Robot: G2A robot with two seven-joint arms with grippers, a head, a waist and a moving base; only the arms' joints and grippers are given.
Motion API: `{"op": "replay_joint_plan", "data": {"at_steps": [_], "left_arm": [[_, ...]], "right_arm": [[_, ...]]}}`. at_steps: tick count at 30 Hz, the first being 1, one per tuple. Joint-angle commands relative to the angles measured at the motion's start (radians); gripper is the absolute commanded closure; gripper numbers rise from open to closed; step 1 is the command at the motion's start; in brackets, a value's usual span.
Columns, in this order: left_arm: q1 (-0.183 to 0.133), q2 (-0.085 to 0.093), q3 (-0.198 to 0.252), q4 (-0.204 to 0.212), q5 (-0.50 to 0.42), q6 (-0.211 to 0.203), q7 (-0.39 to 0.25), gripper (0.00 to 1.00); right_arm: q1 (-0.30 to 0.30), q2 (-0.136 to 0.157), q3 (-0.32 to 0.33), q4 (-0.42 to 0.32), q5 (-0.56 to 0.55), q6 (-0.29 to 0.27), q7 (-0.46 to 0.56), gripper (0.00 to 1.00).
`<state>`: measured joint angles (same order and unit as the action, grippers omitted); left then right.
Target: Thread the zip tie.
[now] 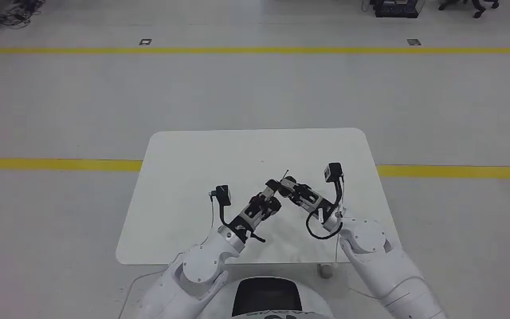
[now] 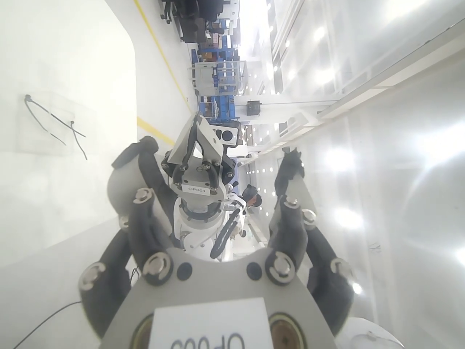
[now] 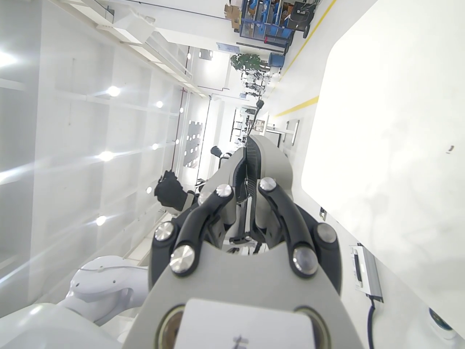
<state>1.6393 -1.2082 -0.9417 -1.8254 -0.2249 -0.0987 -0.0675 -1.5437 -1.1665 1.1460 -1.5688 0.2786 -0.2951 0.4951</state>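
Our right gripper (image 3: 251,143) is clamped on the zip tie (image 3: 254,121) and holds it up off the table (image 1: 239,151), one end poking out past the fingertips. The left gripper (image 2: 218,152) sits just in front of it, spread wide, gripping nothing. For the threading we'd line those spread jaws up square on the free end and close softly near the tip so the strip doesn't flex away. Spare ties (image 2: 60,120) lie on the table.
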Motion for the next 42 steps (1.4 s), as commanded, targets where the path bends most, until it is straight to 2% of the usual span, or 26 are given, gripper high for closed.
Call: {"op": "replay_joint_plan", "data": {"at_steps": [1,4,6,16,28,42], "left_arm": [[-0.001,0.000,0.000,0.001,0.001,0.002,-0.001,0.60],[-0.001,0.000,0.002,0.001,0.000,0.005,-0.001,0.67],[-0.002,0.000,0.002,0.003,-0.004,0.010,-0.003,0.68],[-0.003,0.000,0.003,0.005,-0.004,0.031,0.006,0.65],[0.002,0.001,0.000,0.001,-0.001,0.031,0.012,0.82],[0.001,0.001,0.002,0.007,-0.003,0.033,0.011,0.88]], "right_arm": [[0.000,0.000,0.000,0.000,0.000,-0.001,0.001,1.00],[0.001,-0.001,0.001,0.001,-0.001,-0.003,0.002,1.00],[0.001,-0.001,0.001,0.002,-0.002,-0.004,0.003,1.00],[0.002,-0.003,0.002,0.001,-0.004,-0.010,0.006,1.00],[-0.002,-0.003,0.008,0.002,-0.010,-0.004,0.012,1.00],[-0.002,-0.004,0.007,0.003,-0.012,-0.012,0.022,1.00]]}}
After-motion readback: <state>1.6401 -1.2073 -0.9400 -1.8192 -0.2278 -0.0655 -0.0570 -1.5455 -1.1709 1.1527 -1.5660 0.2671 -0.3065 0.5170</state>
